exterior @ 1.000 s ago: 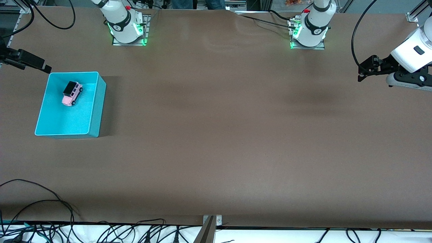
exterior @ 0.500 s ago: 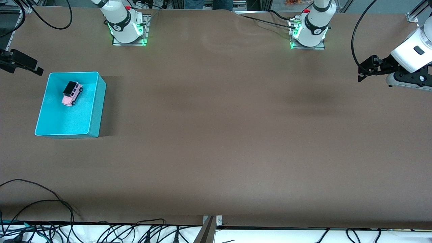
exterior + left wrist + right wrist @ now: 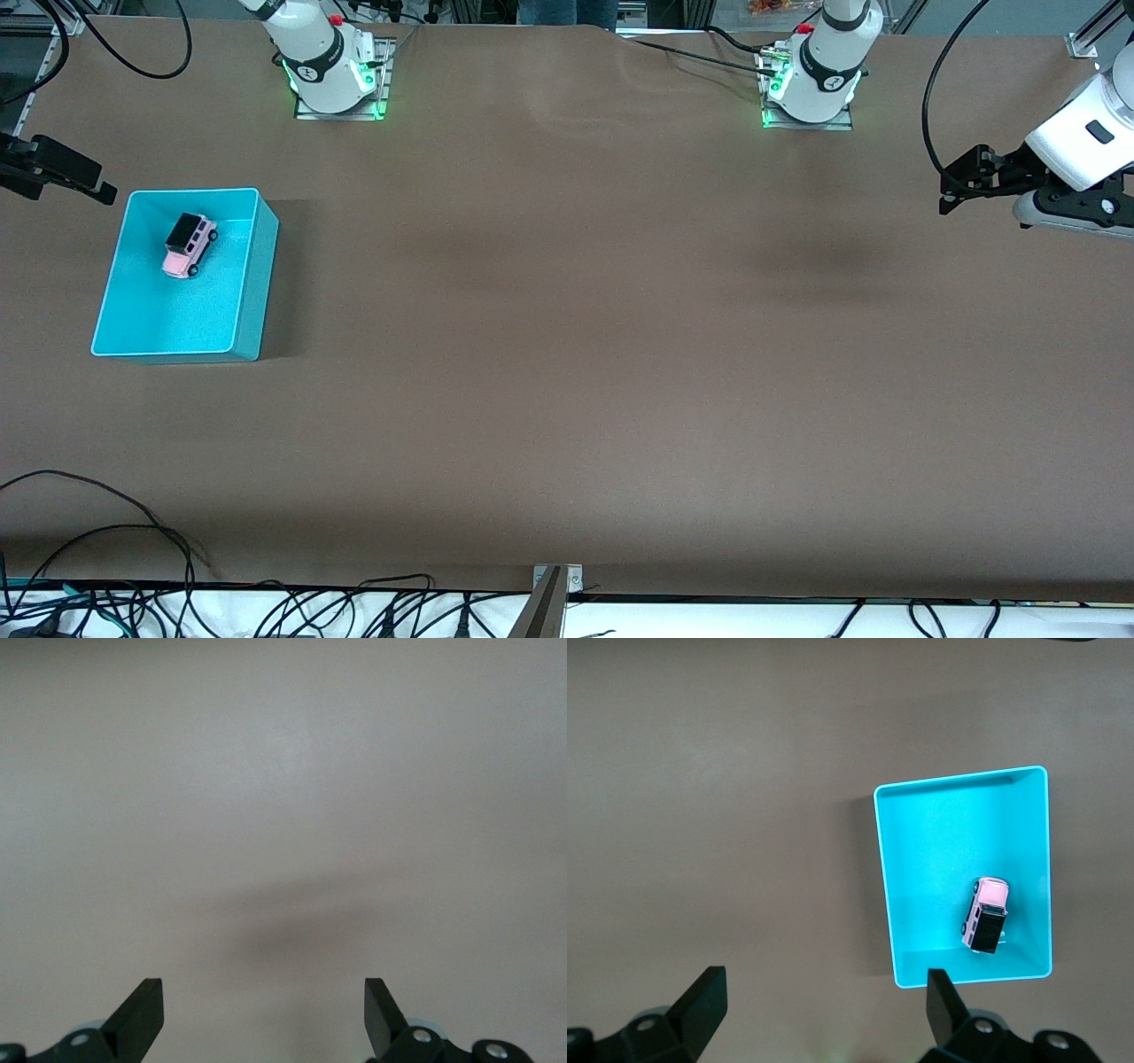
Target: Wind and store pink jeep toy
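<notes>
Both grippers are empty with fingers apart: right gripper (image 3: 102, 189) up beside the turquoise bin (image 3: 251, 292), left gripper (image 3: 950, 199) waiting at its own end. Pink jeep toy (image 3: 189, 245) sits inside the bin, so looks stored, nothing left but parking the arms.

Turquoise bin (image 3: 252, 292) sits on the brown worktop (image 3: 620, 354) toward the right arm's end, open top up, rectangular with rounded corners. Black cables (image 3: 106, 532) loop over the worktop edge nearest the front camera, more trailing along the white strip below it. A metal bracket (image 3: 556, 578) is fixed mid-edge there.
</notes>
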Robot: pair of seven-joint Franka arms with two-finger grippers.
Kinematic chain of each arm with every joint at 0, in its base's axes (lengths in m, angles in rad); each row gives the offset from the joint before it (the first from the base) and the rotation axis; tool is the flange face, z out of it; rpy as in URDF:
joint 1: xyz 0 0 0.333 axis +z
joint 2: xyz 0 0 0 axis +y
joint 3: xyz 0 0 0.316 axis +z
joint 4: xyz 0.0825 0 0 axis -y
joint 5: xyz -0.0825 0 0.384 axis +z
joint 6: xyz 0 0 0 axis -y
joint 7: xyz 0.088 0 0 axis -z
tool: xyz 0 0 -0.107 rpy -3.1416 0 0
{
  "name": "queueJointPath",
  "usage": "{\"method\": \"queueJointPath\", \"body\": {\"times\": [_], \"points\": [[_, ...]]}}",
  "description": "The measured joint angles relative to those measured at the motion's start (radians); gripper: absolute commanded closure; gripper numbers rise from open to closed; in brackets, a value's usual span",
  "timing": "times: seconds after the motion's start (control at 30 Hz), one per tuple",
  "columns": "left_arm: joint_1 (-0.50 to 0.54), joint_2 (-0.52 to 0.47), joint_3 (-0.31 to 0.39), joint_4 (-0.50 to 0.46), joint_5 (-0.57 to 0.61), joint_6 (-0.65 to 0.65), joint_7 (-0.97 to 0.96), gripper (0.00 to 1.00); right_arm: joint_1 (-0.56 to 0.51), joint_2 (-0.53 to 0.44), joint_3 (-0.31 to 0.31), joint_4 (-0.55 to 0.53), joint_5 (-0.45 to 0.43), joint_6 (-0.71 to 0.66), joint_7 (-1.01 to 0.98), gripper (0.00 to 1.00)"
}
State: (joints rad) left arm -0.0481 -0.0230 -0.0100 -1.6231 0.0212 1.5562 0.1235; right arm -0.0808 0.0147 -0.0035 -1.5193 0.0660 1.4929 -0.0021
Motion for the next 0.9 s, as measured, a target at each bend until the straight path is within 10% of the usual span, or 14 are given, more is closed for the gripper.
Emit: {"method": "queueJointPath", "body": {"times": [0.9], "points": [[0.0, 0.0, 0.0, 0.0, 0.0, 0.0, 0.0, 0.0, 0.021, 0.038, 0.012, 0.0, 0.0, 0.034, -0.031, 0.0]]}}
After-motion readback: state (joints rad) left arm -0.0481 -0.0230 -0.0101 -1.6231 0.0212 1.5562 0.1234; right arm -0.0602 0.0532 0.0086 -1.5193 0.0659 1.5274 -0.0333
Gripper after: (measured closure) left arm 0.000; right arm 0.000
